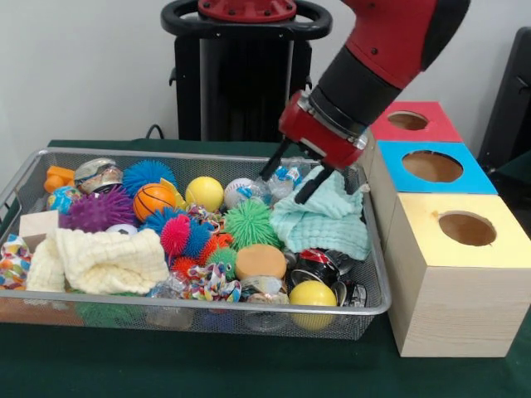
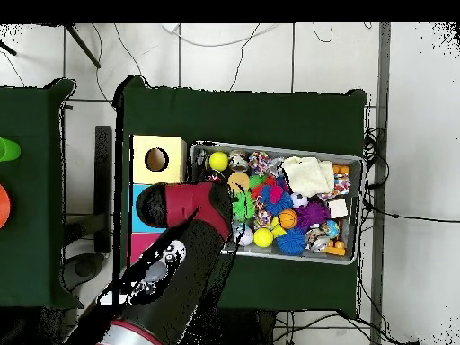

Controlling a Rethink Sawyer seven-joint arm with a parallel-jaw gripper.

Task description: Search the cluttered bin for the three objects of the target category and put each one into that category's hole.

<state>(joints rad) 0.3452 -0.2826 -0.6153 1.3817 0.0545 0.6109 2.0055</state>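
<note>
Gripper (image 1: 292,177) fingers were spread apart and held nothing, their dark tips poised over the far right part of the wire bin (image 1: 377,282). Between and just behind the tips lay a crumpled clear plastic bottle with a blue label (image 1: 288,174). Directly under and to the right of the gripper sat a mint green washcloth (image 1: 325,220), bunched up against the bin's right end. Just left of the gripper rested a white baseball (image 1: 238,190) and a yellow ball (image 1: 204,192), and below it a green spiky ball (image 1: 250,223). Farther left were an orange basketball (image 1: 154,200), a blue spiky ball (image 1: 148,173) and a purple spiky ball (image 1: 98,210). Toward the near side of the bin, well apart from the gripper, lay a round wooden disc (image 1: 260,261), a second yellow ball (image 1: 313,293), a pink spiky ball (image 1: 175,233) and a cream knitted cloth (image 1: 108,259). Which category was the target could not be told from the scene.

Right of the gripper, outside the bin, stood three wooden boxes in a row, each with a round hole on top: a red box (image 1: 431,126) nearest the arm, a blue box (image 1: 465,178) in the middle, and a yellow box (image 1: 440,249) at the near end. All stood on a dark green table (image 1: 207,369). In the overhead view the red arm (image 2: 193,211) covered the red box and part of the bin's end.
</note>
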